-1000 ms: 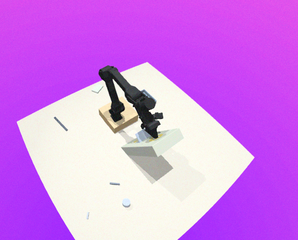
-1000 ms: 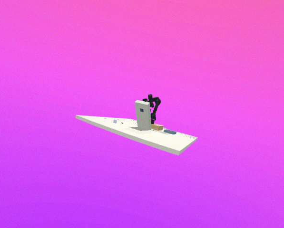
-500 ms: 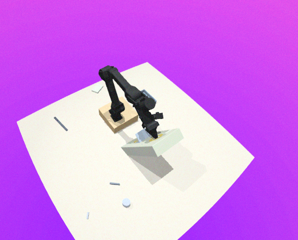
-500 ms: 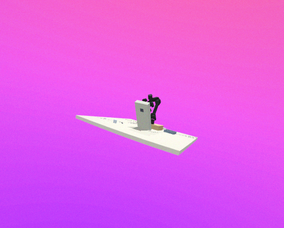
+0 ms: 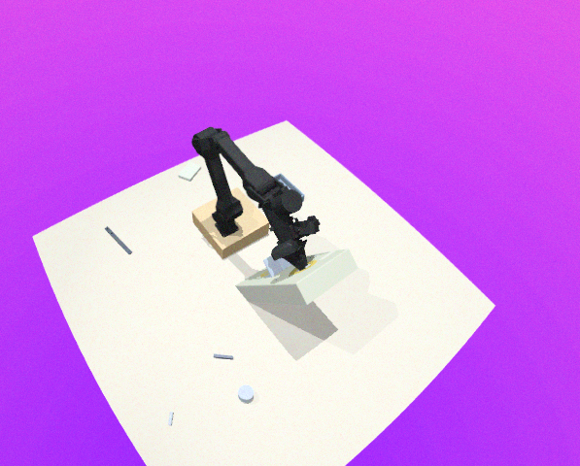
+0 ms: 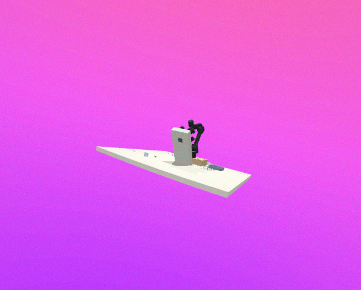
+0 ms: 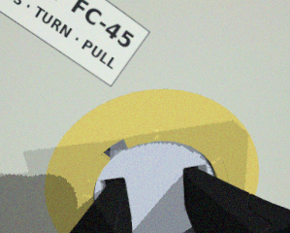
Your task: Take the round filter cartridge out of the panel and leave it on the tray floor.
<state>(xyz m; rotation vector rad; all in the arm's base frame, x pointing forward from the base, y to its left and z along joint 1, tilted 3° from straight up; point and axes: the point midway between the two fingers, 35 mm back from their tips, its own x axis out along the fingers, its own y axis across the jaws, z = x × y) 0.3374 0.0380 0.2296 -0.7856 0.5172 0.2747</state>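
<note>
The round, pale filter cartridge [image 7: 156, 157] sits in the yellow ring [image 7: 154, 109] of the service panel [image 5: 329, 277] [image 6: 182, 153] [image 7: 222, 53]. My gripper [image 7: 152, 179] [image 5: 303, 266] is shut on the cartridge, with its fingertips in the two slots at opposite sides of the face. A grey notch [image 7: 117, 148] shows at the ring's inner edge, up and left of the cartridge. Whether the face stands proud of the ring I cannot tell. The blue-grey tray [image 5: 294, 186] [image 6: 216, 167] lies beyond the arm, partly hidden by it in the top view.
A pale blue piece [image 5: 275, 266] stands out from the panel beside the gripper. A label [image 7: 103, 36] is on the panel face. The wooden base block [image 5: 247, 242] [image 6: 199, 161] carries the arm. A small round disc [image 5: 246, 393] and several bars lie on the table.
</note>
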